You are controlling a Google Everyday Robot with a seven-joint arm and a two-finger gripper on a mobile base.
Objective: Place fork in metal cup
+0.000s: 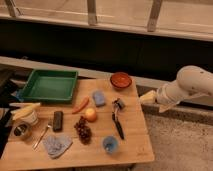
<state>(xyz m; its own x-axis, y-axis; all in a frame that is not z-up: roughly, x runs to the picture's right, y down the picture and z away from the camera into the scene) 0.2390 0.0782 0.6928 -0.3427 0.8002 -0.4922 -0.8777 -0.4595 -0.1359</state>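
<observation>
The slim silvery fork lies flat near the table's front left, between the black bar and the metal cup. The small shiny cup stands upright at the left edge, just left of the fork. My gripper hangs at the end of the white arm, off the table's right edge and far from both. It is open and holds nothing.
A green tray sits at the back left and an orange bowl at the back. A white cup with a banana, a carrot, sponge, orange, grapes, black-handled utensil, blue cup and cloth crowd the wooden table.
</observation>
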